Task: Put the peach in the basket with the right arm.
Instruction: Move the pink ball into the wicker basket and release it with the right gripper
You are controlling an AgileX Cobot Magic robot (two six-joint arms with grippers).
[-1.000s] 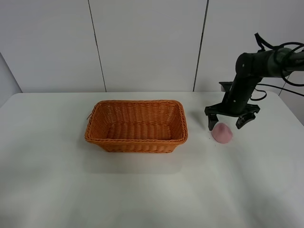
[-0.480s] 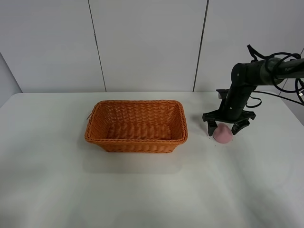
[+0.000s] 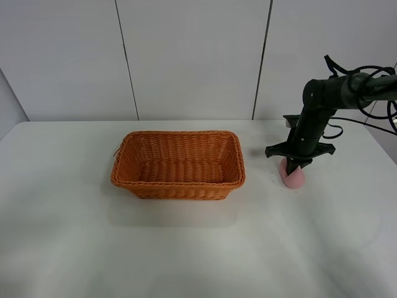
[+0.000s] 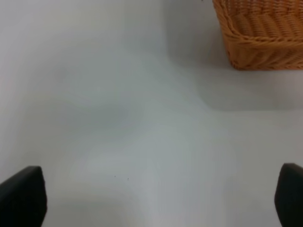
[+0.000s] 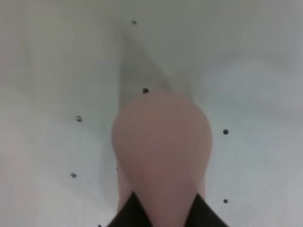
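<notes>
White wall panels [image 3: 186, 56] with dark vertical seams stand behind a broad white table [image 3: 186, 248] that fills the near part of the scene.

On that table, a little left of the middle, sits the basket [image 3: 180, 184], an orange-brown wicker rectangle with flared sides and a braided rim. It lies with its long side across the view, and its woven floor shows. The left wrist view catches one corner of the same basket [image 4: 265, 47] and its shadow on the table.

At the far right the right arm [image 3: 322, 99] reaches in, black and jointed, with loose black cables [image 3: 372, 68] looping behind it. Its forearm points steeply down towards the table.

At its end the right gripper [image 3: 292, 165] is drawn narrow around the top of the peach [image 3: 294, 179]. The pink fruit sits to the right of the basket, apart from its right end, and appears to rest on the table. In the right wrist view the peach [image 5: 162, 151] fills the middle, with the dark fingertips [image 5: 128, 215] pressed against its two sides.

The left gripper [image 4: 156, 198] shows only in its own wrist view. Its two black fingertips [image 4: 21, 196] stand spread wide at opposite edges of the picture, above bare table and gripping nothing.
</notes>
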